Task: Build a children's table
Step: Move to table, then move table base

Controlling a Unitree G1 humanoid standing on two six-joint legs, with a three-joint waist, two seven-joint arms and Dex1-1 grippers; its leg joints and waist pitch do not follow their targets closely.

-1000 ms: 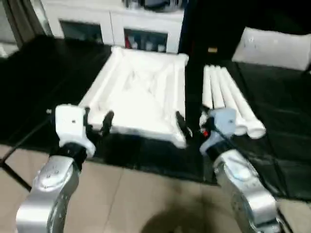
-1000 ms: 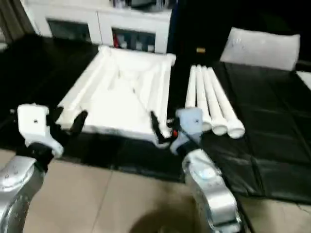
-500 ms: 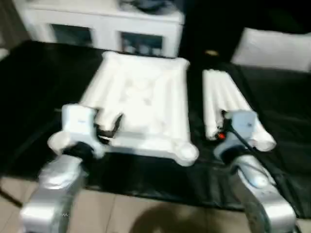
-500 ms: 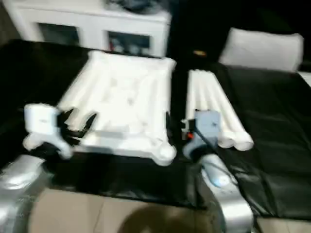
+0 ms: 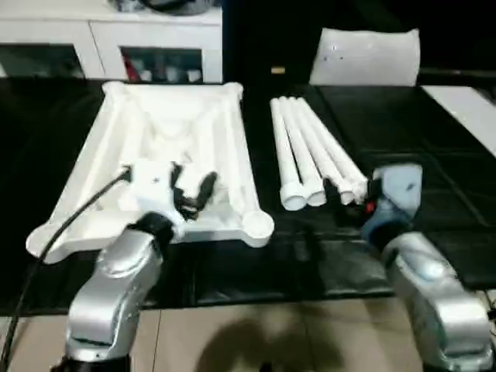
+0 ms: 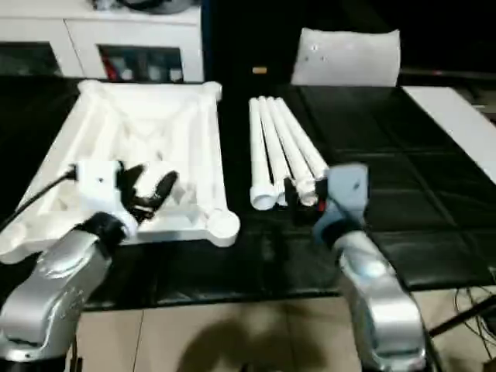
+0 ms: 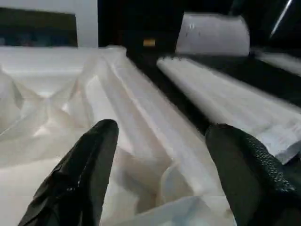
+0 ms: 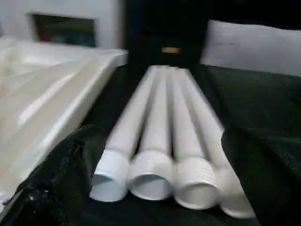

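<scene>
The black mat [image 5: 434, 147] carries everything I need: the table top [image 5: 163, 147] lies upside down on it toward my left, ribs and round corner sockets facing up, and the four legs [image 5: 314, 159] lie side by side just to its right, their wide threaded ends toward me, not touching the top. Behind them a flat white panel [image 5: 364, 56] leans at the back, and a white cabinet [image 5: 108, 39] stands beyond the mat. What has changed in the last second is mostly me. A second ago both my arms hung short of the near edge of the top; now my left gripper [image 5: 190, 186] reaches over the near part of the ribbed underside, close to the near right corner socket [image 5: 258, 225], its fingers [image 7: 89, 165] standing fairly wide with nothing between them. My right gripper [image 6: 298, 190] has swung away from the top's corner and now sits right at the near ends of the legs, fingers [image 8: 61, 183] spread wide, framing the tube ends without holding any. My view has shifted too, so the parts only seem to have slid; I judge they lie where they were. To me this means the approach is finished and nothing is assembled yet: the next step is closing on one leg and carrying it to a socket.
</scene>
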